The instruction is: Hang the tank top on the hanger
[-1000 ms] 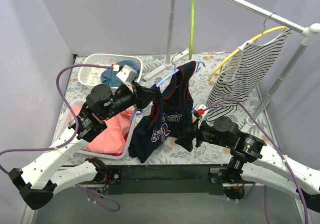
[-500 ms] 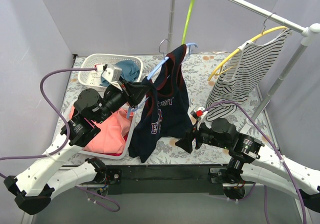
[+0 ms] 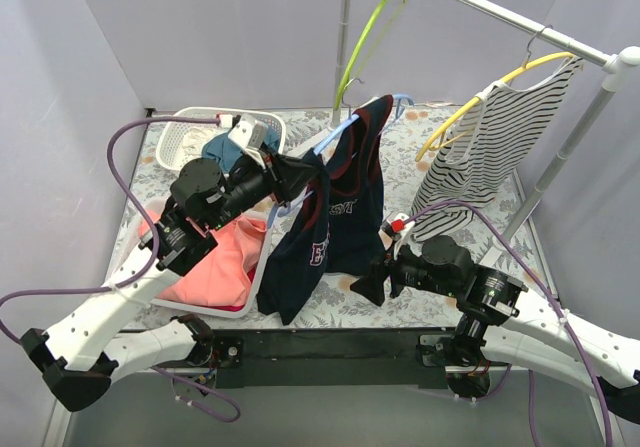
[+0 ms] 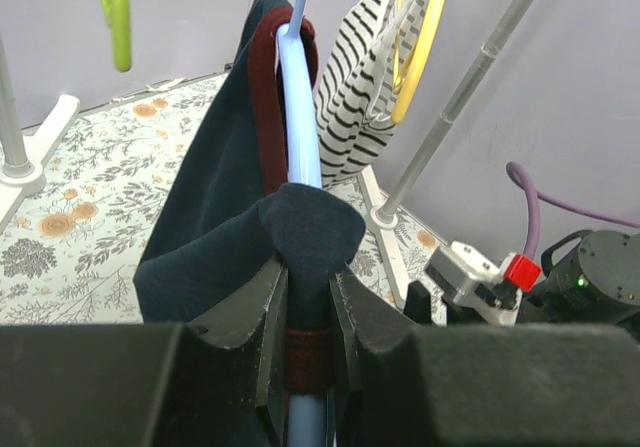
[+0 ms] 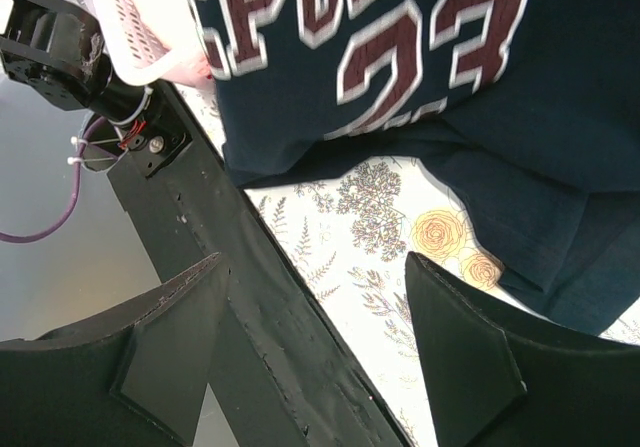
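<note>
Above surface [image 3: 420, 127] centre, tank top [image 3: 335, 229] is held up, partly threaded on hanger [image 4: 300, 117], both pinched by left fingers [image 4: 250, 317] so fabric hangs free; right fingers [image 5: 165, 339] are spread wide, empty, nr hem, prob. to tug it.

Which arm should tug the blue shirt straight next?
Right, probably: the right gripper is open by the hem of the navy tank top, while the left gripper is shut on the thin light-blue hanger.

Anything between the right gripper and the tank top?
Nothing: only bare flowered table shows between the open right gripper and the tank top, per the right wrist view.
</note>
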`<state>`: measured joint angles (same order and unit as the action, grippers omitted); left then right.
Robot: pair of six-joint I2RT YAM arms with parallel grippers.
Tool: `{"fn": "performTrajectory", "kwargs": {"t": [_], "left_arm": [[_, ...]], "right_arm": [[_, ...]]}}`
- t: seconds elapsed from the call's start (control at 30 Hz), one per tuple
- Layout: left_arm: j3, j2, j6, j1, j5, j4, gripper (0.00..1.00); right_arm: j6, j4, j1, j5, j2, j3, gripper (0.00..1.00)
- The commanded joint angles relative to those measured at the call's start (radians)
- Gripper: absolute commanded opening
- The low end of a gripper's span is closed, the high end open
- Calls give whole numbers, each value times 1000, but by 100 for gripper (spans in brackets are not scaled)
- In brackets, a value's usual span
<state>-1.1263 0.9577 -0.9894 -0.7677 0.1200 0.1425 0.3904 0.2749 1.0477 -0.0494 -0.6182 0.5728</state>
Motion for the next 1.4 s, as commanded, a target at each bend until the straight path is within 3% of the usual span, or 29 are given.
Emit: {"fn": "performTrajectory", "kwargs": {"t": [0.0,0.53,0.97,1.37], "left_arm": [[-118,55,11,2,-2,-112,0],[-501,441,113,2,24,-221,0],[-890,756,195,7,49,-147,0],[-1125,950,166,13,78,-93,0]], "right_arm": [[11,-43,5,-21,-9,-7,79],[51,-103,5,-118,3,-71,78],[48,-103,5,-119,15,-70,77],[65,-105,6,-113,38,-87,77]]}}
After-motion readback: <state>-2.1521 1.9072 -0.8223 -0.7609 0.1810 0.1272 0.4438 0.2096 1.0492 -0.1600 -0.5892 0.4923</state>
